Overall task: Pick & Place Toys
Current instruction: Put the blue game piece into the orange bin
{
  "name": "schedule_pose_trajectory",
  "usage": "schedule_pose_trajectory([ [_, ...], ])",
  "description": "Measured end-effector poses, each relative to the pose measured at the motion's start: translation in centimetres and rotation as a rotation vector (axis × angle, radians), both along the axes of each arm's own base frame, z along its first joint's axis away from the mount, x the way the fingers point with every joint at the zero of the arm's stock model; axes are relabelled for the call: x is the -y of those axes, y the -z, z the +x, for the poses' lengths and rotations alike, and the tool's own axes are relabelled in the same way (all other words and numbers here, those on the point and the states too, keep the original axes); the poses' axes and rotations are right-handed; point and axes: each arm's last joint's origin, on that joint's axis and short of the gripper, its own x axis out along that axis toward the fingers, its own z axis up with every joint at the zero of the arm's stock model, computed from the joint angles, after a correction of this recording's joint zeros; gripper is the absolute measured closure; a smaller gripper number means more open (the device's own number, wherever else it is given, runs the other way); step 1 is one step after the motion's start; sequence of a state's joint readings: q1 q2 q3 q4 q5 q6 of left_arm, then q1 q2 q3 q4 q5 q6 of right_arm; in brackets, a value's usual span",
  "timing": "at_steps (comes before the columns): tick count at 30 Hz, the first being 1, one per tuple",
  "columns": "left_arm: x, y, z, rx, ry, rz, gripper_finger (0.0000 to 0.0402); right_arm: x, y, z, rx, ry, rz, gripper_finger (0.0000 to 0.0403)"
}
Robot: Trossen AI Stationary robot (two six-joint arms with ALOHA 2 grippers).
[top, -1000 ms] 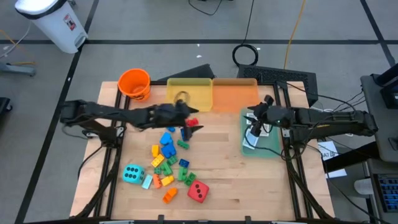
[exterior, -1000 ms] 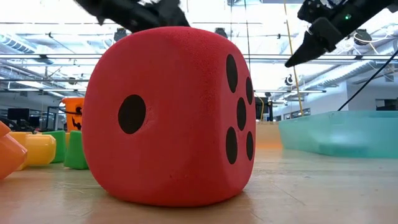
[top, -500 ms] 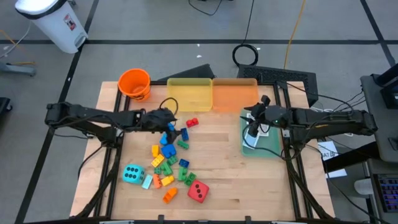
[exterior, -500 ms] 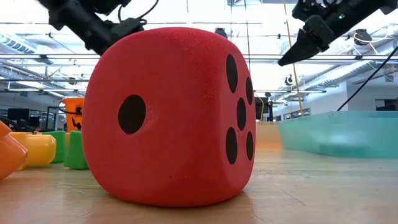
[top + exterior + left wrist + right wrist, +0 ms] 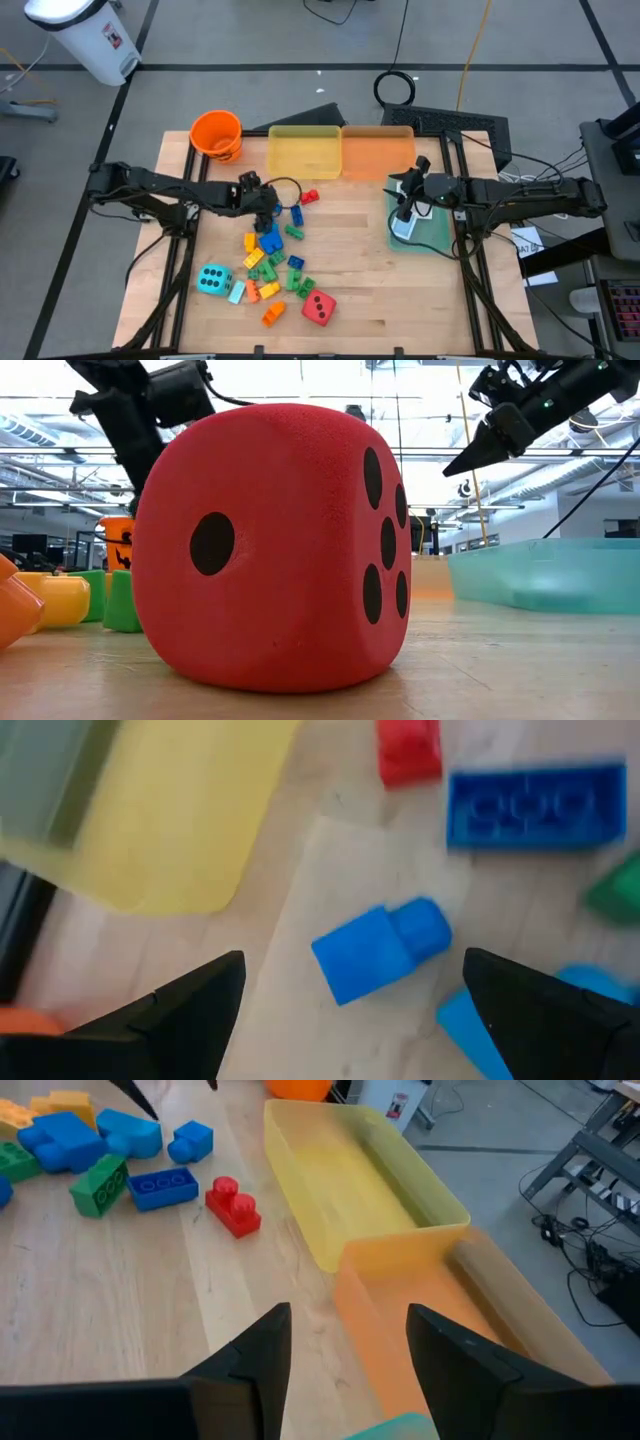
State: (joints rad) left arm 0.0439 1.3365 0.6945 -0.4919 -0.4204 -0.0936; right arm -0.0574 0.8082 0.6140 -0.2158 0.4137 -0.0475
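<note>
Many small bricks (image 5: 270, 255) lie in a heap on the table's left half, with a cyan die (image 5: 213, 279) and a red die (image 5: 318, 307) near the front. My left gripper (image 5: 267, 203) points steeply down over the heap's far end. It is open, its fingers on either side of a blue brick (image 5: 380, 948) without touching it. A red brick (image 5: 408, 750) and a flat blue brick (image 5: 535, 808) lie just beyond. My right gripper (image 5: 403, 208) hangs partly open above the green tray (image 5: 430, 232), over a white card (image 5: 404, 227), with nothing between its fingers (image 5: 250, 1365).
An orange bucket (image 5: 216, 133) stands at the far left. A yellow tray (image 5: 303, 150) and an orange tray (image 5: 378, 150) lie side by side along the far edge. In the low view the red die (image 5: 270, 545) fills the foreground and hides most of the table.
My left gripper has drawn back from the yellow tray's near edge toward the table's left. It has sunk and tipped its fingers steeply down over the blue bricks, staying open. The bricks lie as before.
</note>
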Motion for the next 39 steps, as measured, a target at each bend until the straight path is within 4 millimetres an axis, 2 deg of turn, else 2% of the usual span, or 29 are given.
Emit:
schedule_pose_trajectory([
  [7, -1.0, 2.1, 1.1, -0.170, 0.185, 0.098, 0.0023, -0.1, 0.0, 0.1, 0.007, -0.045, 0.025, 0.0234],
  [13, -2.0, 3.9, 1.8, -0.220, 0.181, 0.099, 0.0023, -0.2, -0.1, 0.1, 0.020, -0.070, 0.044, 0.0234],
  [21, -2.3, 4.8, 2.0, -0.236, 0.195, 0.022, 0.0028, -0.2, -0.1, 0.1, 0.020, -0.070, 0.045, 0.0234],
  [24, -2.2, 4.9, 2.0, -0.234, 0.200, 0.011, 0.0055, -0.2, -0.1, 0.1, 0.020, -0.070, 0.045, 0.0234],
  [34, -2.2, 4.9, 2.6, -0.155, 0.195, -0.027, 0.0225, -0.2, -0.1, 0.1, 0.020, -0.070, 0.045, 0.0234],
  [39, -2.2, 4.8, 2.9, -0.090, 0.135, -0.041, 0.0256, -0.2, -0.1, 0.1, 0.024, -0.067, 0.053, 0.0234],
])
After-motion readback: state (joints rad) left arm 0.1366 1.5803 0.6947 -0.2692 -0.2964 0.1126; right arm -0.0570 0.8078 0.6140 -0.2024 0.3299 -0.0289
